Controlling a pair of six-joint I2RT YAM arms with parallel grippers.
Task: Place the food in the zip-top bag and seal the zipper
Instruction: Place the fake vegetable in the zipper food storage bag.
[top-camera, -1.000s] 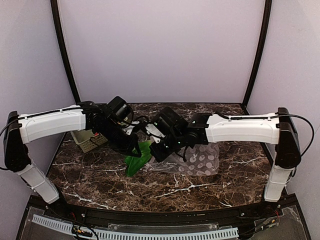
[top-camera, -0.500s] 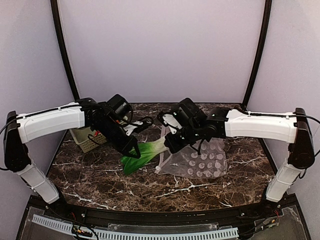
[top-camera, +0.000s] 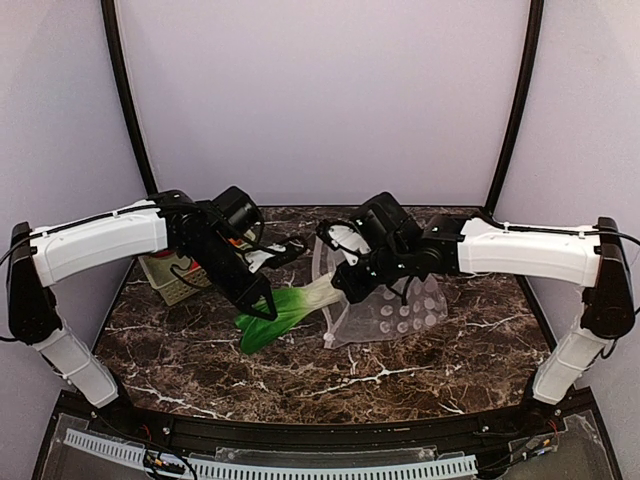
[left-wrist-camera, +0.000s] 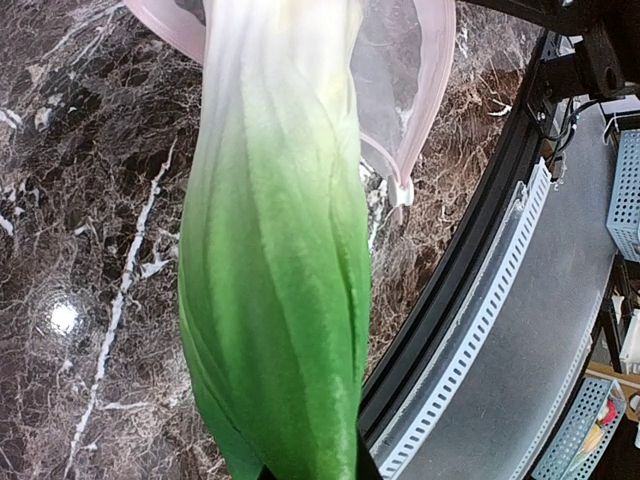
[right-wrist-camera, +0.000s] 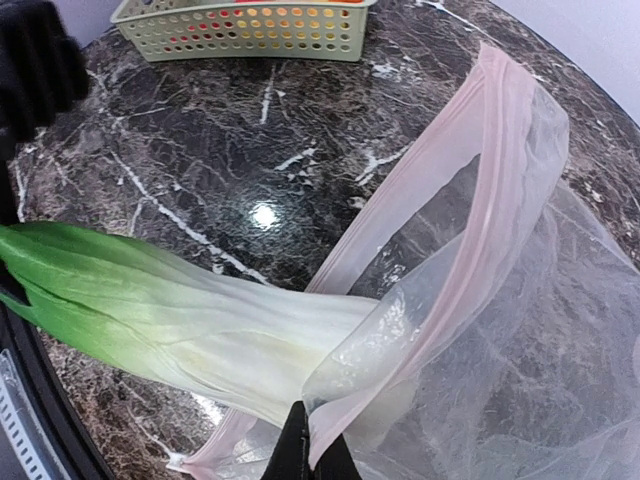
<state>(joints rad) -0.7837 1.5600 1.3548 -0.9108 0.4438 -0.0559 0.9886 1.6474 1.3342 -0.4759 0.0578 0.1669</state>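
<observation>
A green-and-white bok choy (top-camera: 290, 305) hangs level above the table, and my left gripper (top-camera: 262, 300) is shut on its green leafy half. In the left wrist view the bok choy (left-wrist-camera: 280, 250) runs away from the left gripper (left-wrist-camera: 312, 470) with its white stem end inside the mouth of the zip-top bag (left-wrist-camera: 405, 110). My right gripper (top-camera: 346, 284) is shut on the upper lip of the clear dotted zip-top bag (top-camera: 400, 318) and holds the mouth lifted open. In the right wrist view the pinkish zipper (right-wrist-camera: 480, 200) arches over the white stem (right-wrist-camera: 260, 330), above the right gripper (right-wrist-camera: 312, 452).
A pale green lattice basket (top-camera: 172, 282) stands at the back left behind the left arm, and red and orange pieces show above the rim of the basket (right-wrist-camera: 240, 30). The black front rail (left-wrist-camera: 450, 290) borders the marble table.
The right gripper has moved right and lifted the bag's mouth off the table. The left gripper has swung the bok choy level, and its white end now lies inside the mouth.
</observation>
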